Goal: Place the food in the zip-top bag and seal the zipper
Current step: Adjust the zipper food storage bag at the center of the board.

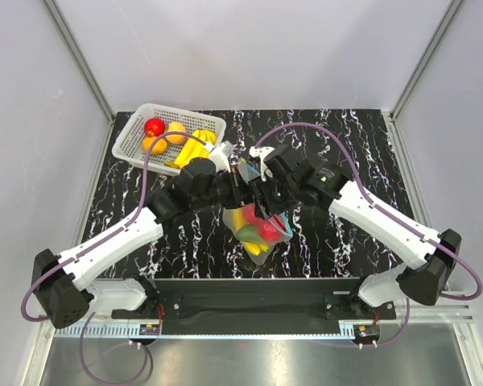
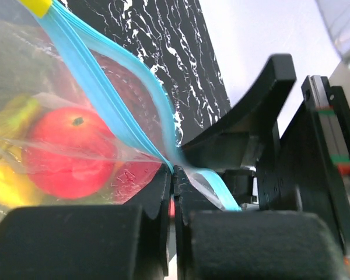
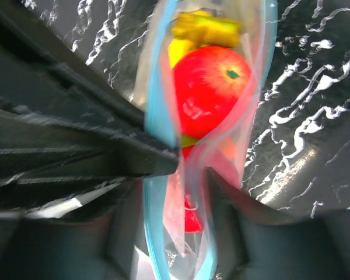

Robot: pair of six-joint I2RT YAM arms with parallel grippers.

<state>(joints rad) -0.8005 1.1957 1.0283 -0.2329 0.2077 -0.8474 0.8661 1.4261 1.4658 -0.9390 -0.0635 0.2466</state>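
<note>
A clear zip-top bag (image 1: 258, 232) lay at the middle of a black marbled table (image 1: 362, 153), where two robot arms met over it. The blue zipper (image 2: 99, 87) was pinched partway along the bag's mouth by the closed fingers of the left gripper (image 2: 174, 181). The right gripper (image 3: 191, 169) was set astride the same mouth, one finger on each side with plastic between. Whether it was clamped firmly could not be told. Beyond it the two blue strips were seen parted.

The seal would probably be made best if the pinched part were held taut as an anchor. The right fingers could then be pressed together and drawn along the strip, with both halves kept aligned and no film or fruit caught between them.

One bag and one white lattice basket (image 1: 127, 135) were counted. In the bag, one red apple (image 2: 67, 151) and a banana bunch (image 3: 204, 26) were made out; a second red fruit behind them was uncertain. In the basket were one basket apple (image 1: 154, 126), two orange round fruits (image 1: 175, 132), and yellow bananas (image 1: 191, 150) whose bunches could not be separated.
</note>
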